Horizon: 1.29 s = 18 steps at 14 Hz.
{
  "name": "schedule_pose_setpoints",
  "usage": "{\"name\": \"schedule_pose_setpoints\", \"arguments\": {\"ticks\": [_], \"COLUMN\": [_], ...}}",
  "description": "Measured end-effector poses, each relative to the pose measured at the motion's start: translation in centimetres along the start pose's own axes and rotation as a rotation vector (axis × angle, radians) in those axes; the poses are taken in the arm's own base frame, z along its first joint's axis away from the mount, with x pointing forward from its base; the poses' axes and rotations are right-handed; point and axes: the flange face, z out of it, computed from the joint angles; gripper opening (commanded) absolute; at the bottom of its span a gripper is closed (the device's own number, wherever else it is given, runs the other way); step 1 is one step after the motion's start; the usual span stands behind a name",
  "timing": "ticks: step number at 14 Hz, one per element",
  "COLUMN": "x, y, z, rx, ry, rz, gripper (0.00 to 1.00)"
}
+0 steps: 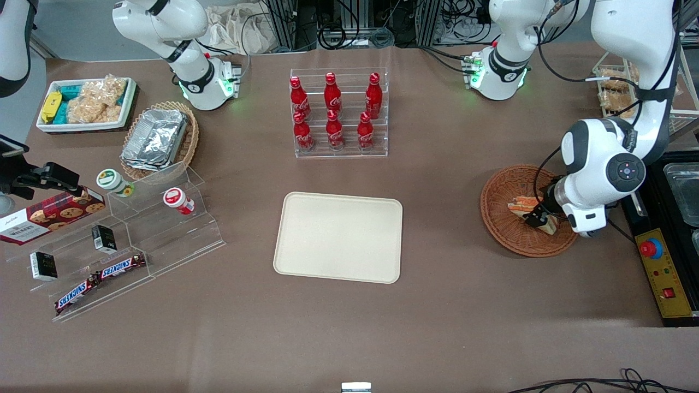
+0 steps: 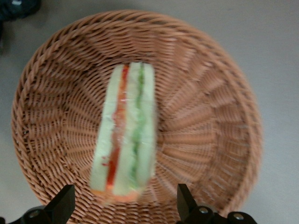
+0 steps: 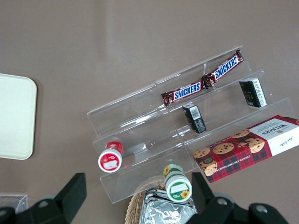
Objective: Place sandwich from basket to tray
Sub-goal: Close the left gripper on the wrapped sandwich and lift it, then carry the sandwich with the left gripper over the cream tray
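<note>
The sandwich [image 2: 125, 144], a pale bread wedge with red and green filling, lies in the round reddish-brown wicker basket [image 2: 219, 116]. In the front view the basket [image 1: 499, 232] sits toward the working arm's end of the table, with the sandwich [image 1: 521, 205] partly hidden by the wrist. My left gripper [image 1: 538, 218] hangs low over the basket, right above the sandwich. In the left wrist view the gripper [image 2: 125, 205] is open, its two black fingers standing wide on either side of the sandwich's near end without touching it. The cream tray [image 1: 338, 237] lies flat mid-table with nothing on it.
A clear rack of red cola bottles [image 1: 338, 112] stands farther from the front camera than the tray. A black and yellow control box with a red button [image 1: 658, 273] lies beside the basket at the table's end. A clear stepped stand with snacks [image 1: 120, 240] sits toward the parked arm's end.
</note>
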Motion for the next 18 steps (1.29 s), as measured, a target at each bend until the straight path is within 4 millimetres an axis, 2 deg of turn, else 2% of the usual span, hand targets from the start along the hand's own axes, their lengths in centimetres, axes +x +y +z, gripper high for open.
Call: {"name": "schedule_pose_setpoints", "arguments": {"ticks": [5, 6, 7, 8, 10, 14, 16, 18], "x": [1.5, 1.8, 2.2, 2.6, 2.8, 3.2, 3.3, 3.3], "y": [-1.0, -1.0, -0.9, -0.8, -0.6, 0.5, 0.9, 1.0], "z": [1.4, 2.0, 2.9, 3.8, 4.7, 3.2, 1.5, -1.5], "rx": [0.006, 0.001, -0.003, -0.007, -0.012, -0.031, -0.049, -0.052], "ry": [-0.005, -0.001, 0.003, 0.008, 0.023, 0.065, 0.078, 0.081], "rz": [-0.041, -0.047, -0.052, -0.056, -0.049, -0.013, 0.017, 0.069], "gripper": [0.98, 0.95, 0.54, 0.03, 0.00, 0.00, 0.00, 0.00]}}
